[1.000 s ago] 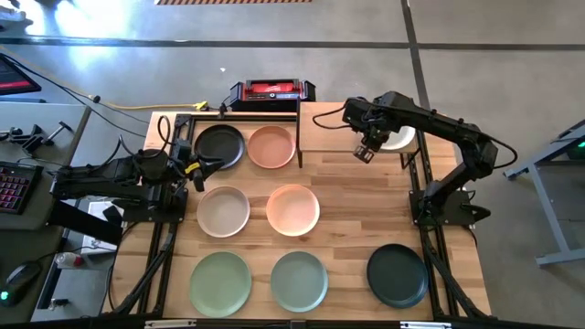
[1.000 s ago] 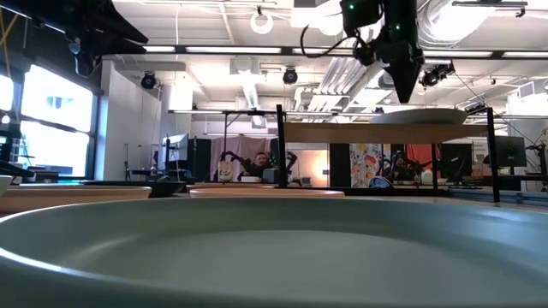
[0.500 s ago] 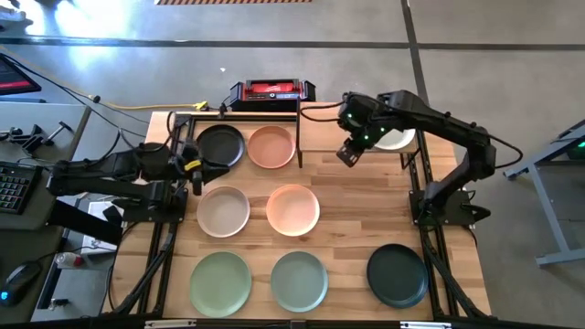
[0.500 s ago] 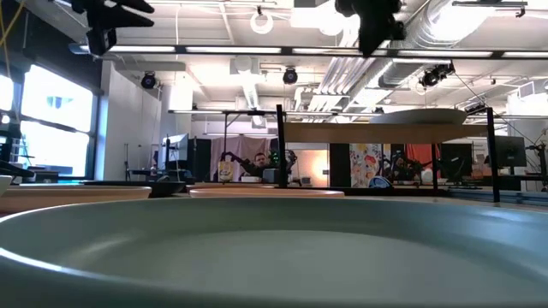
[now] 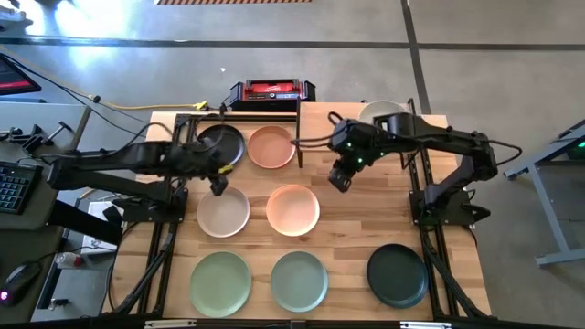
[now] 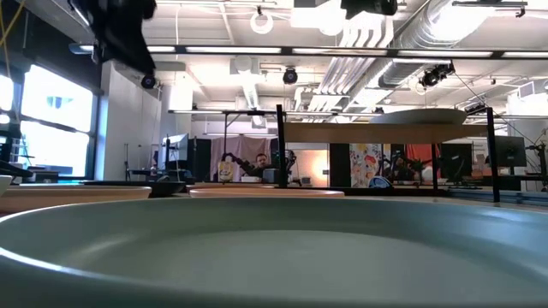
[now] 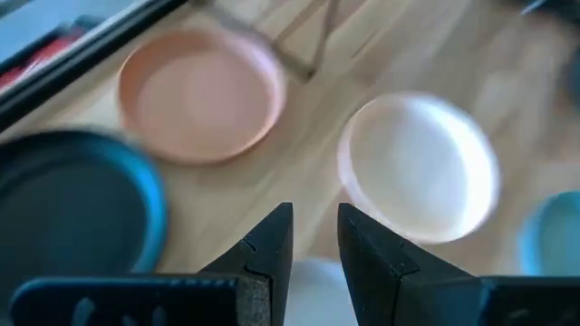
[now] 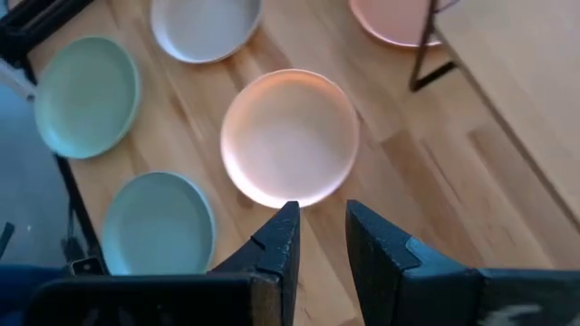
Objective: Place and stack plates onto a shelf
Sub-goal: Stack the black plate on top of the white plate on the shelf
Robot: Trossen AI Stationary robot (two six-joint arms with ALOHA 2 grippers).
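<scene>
A cream-white plate lies flat on the small wooden shelf at the far right; it also shows in the low view. Seven plates lie on the table: black, terracotta, cream, peach, light green, sage and dark green. My left gripper hovers over the cream plate's far rim, slightly open and empty. My right gripper hovers over bare table just right of the peach plate, slightly open and empty.
A red and black box stands at the table's far edge, behind the plates. The shelf's thin black legs stand beside the terracotta plate. Bare tabletop lies between the shelf and the dark green plate.
My right gripper has left the shelf and gone toward the table's left and near edges, coming over the table beside the peach plate. My left gripper has turned, sunk a little and come slightly nearer, from the black plate's near rim to the cream plate's far rim.
</scene>
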